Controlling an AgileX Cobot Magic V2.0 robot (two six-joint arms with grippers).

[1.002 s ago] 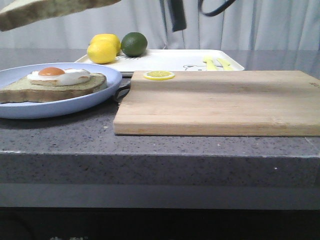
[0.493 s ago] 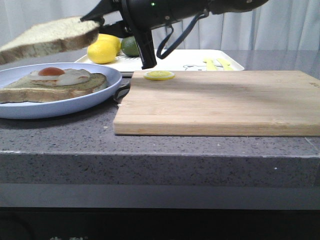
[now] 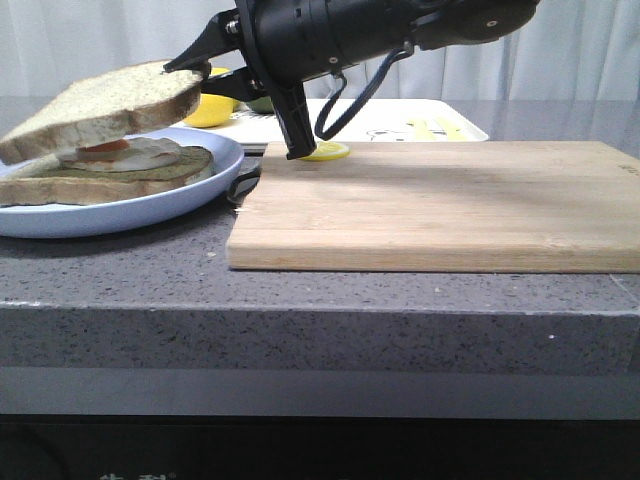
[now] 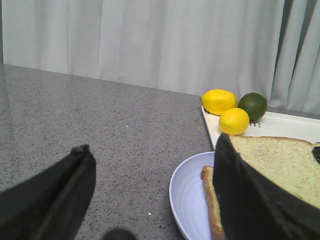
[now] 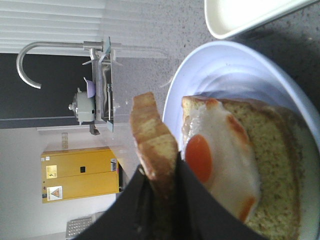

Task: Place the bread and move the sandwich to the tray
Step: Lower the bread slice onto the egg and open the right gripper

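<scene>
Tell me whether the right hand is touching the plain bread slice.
Touching. The right wrist view shows the right hand with its fingers pressed against both faces of the bread, clamping one edge; the front view shows the slice held tilted above the egg.

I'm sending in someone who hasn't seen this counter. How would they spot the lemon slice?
Start at the big wooden board right of the blue plate. At its far left corner lies the lemon slice, partly behind the right gripper. It is flat and cut, unlike the whole lemons on the tray.
</scene>
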